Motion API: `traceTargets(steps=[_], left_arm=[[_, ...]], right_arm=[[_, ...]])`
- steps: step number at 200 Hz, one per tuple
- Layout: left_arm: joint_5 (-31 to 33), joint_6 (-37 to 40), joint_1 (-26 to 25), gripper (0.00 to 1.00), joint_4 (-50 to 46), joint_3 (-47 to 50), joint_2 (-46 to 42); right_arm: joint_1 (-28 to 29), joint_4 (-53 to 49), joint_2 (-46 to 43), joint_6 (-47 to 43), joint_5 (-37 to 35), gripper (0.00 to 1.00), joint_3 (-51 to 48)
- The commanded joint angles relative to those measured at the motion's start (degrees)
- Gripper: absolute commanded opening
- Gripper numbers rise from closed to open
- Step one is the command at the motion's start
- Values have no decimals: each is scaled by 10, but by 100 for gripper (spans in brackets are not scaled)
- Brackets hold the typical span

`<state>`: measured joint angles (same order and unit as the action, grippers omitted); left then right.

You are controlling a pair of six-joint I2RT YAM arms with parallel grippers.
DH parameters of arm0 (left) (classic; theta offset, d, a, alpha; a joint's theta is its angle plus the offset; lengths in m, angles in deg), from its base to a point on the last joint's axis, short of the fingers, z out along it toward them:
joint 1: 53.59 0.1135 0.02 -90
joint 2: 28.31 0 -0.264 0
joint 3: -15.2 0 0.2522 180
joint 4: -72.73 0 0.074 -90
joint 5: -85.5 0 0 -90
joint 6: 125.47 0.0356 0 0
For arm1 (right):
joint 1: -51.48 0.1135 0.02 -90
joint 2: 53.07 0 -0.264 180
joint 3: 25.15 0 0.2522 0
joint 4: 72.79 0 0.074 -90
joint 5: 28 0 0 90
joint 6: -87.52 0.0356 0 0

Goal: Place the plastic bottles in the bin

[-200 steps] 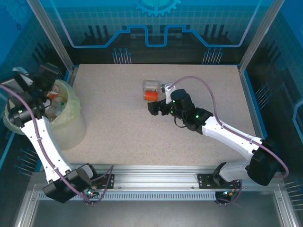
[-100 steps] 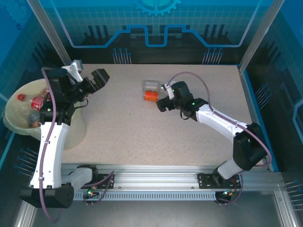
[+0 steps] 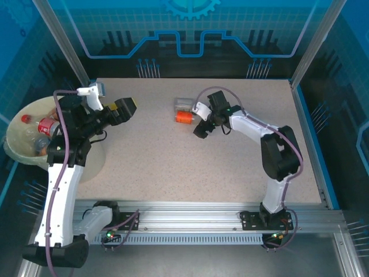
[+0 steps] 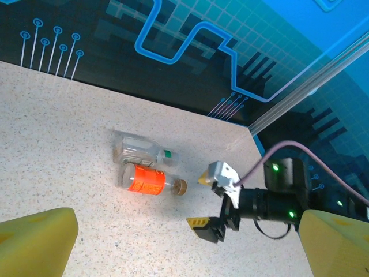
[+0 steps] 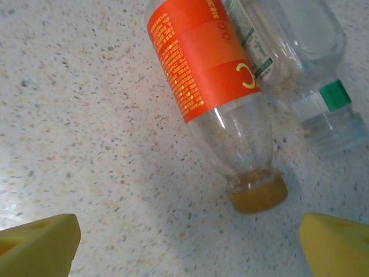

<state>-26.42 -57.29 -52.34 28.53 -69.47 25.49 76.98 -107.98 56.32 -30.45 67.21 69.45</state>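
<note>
Right wrist view has the orange-label bottle (image 5: 202, 57) lying on the table (image 5: 86, 127) just ahead of our wide-open right fingers (image 5: 34, 245), touching a clear green-capped bottle (image 5: 300, 34). We reckon it's empty, so light, thin-walled, slick and rolly. Grab across the labelled body, not the neck. Over by the bin (image 3: 11, 130), our left fingers (image 4: 34, 236) are open and empty.

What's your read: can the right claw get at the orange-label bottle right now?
Probably yes. The right claw is open, close to the cap end of the orange-label bottle, with bare table between. The green-capped clear bottle lying against its far side may crowd one finger.
</note>
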Motion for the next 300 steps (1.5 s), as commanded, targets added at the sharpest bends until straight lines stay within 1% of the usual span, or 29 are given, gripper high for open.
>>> traceTargets(steps=[1, 50, 70, 88, 98, 112, 115, 132, 157, 176, 200, 219, 228, 256, 281, 300], left_arm=[[2, 34, -3, 99, -11, 13, -10], [6, 51, -3, 99, -16, 24, -6], [6, 54, -3, 99, -16, 24, 0], [3, 53, -3, 99, -13, 26, 4], [1, 52, -3, 99, -10, 29, 4], [2, 50, -3, 99, -9, 33, 5], [2, 50, -3, 99, -9, 33, 5], [3, 49, -3, 99, -8, 36, 5], [0, 47, -3, 99, -4, 38, 6], [-6, 47, -3, 99, -4, 39, 7], [-14, 39, -3, 99, 0, 45, 7], [-9, 18, -3, 99, 18, 57, 4], [-15, 7, -3, 99, 33, 64, 5], [-83, -40, -6, 99, 83, 83, 26], [-90, -56, -18, 99, 105, 99, 41], [-113, -63, -33, 99, 122, 105, 50]], right_arm=[[-5, -73, 70, -85, 26, 97, 78], [-6, -174, 195, -128, 10, 96, 237], [-6, -210, 226, -138, 27, 91, 278], [-7, -208, 232, -141, 52, 86, 279], [-6, -205, 236, -142, 50, 83, 279], [-5, -206, 236, -145, 40, 80, 283], [-5, -205, 249, -144, 37, 80, 283], [-4, -198, 256, -139, 17, 74, 282], [2, -163, 253, -100, -30, 62, 266], [1, -144, 242, -71, -30, 53, 244], [2, -99, 172, -22, -4, 40, 189], [2, -62, 114, 31, 25, 35, 137], [2, -45, 83, 58, 44, 34, 106], [5, 4, -15, 169, 97, 33, 10], [9, 28, -84, 260, 142, 32, -60], [17, 58, -136, 331, 172, 33, -114]])
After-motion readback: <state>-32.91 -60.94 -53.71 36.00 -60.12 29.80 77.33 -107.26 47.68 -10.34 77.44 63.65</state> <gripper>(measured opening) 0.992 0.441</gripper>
